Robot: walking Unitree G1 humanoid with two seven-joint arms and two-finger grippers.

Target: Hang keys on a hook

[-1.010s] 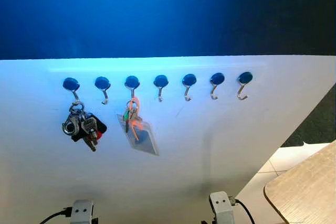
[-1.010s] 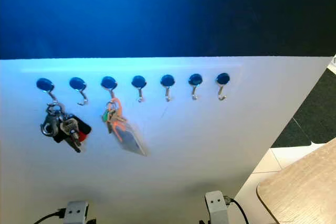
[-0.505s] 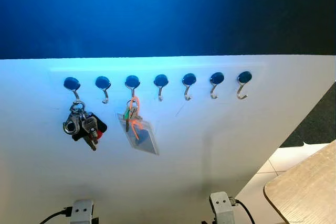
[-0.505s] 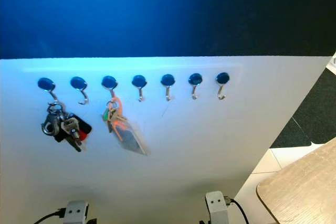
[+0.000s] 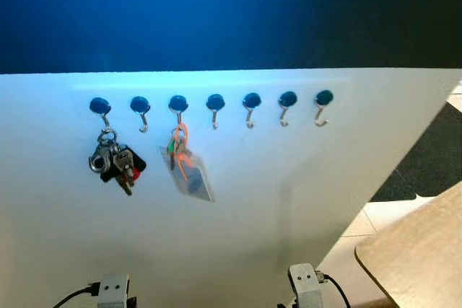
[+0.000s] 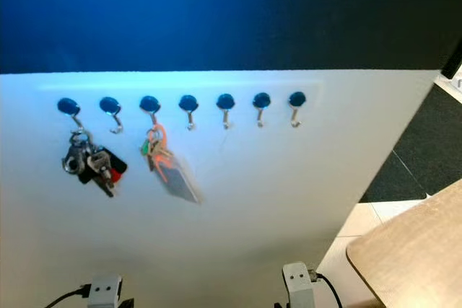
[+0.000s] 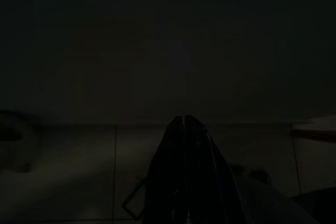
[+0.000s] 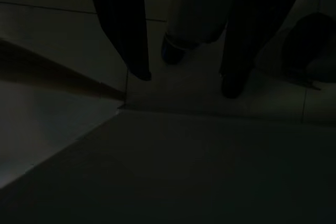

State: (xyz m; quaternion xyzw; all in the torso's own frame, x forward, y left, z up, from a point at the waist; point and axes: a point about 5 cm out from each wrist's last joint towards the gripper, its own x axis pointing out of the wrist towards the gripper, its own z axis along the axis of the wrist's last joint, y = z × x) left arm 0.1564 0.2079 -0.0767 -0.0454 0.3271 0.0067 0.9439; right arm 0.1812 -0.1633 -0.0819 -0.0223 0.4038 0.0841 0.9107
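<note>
1. Hanging from the end hook [image 5: 100,107] on the robot's left: keys [image 5: 115,165] with a black-and-red fob. Hanging two hooks along, from the third hook [image 5: 177,104]: a second bunch [image 5: 189,172] with an orange loop and a clear tag. Cannot tell which of the two is the task's own; by the look of it, hung either way.
2. Left gripper [image 7: 184,121] low in the shade, fingers pressed together at the tips and seemingly gripping nothing (too dark to be sure). Right gripper [image 8: 186,82] also low, pointing at the floor [image 8: 68,35], fingers spread apart with nothing between them.
3. Possible trouble from here:
   - Knocking the panel [image 5: 289,192] while lifting an arm or turning away; a jolt could shake a ring off its shallow hook.
   - Losing the tagged bunch first, judging by how it tilts out to one side instead of hanging straight down.
   - Catching the right arm on the table [image 5: 419,250] close by on that side.
   - Reaching again for a bunch with pinched-shut fingers and merely pushing it off.
4. Hard to make out:
   - How deep each ring sits in its hook; too small to tell.
   - Number of keys in either bunch; overlapping, and the tagged one blurred in the right eye view.
   - Both arms cut off by the lower edge in the eye views.
   - Nearly everything in the left wrist view beyond the black fingers and faint tile lines.
</note>
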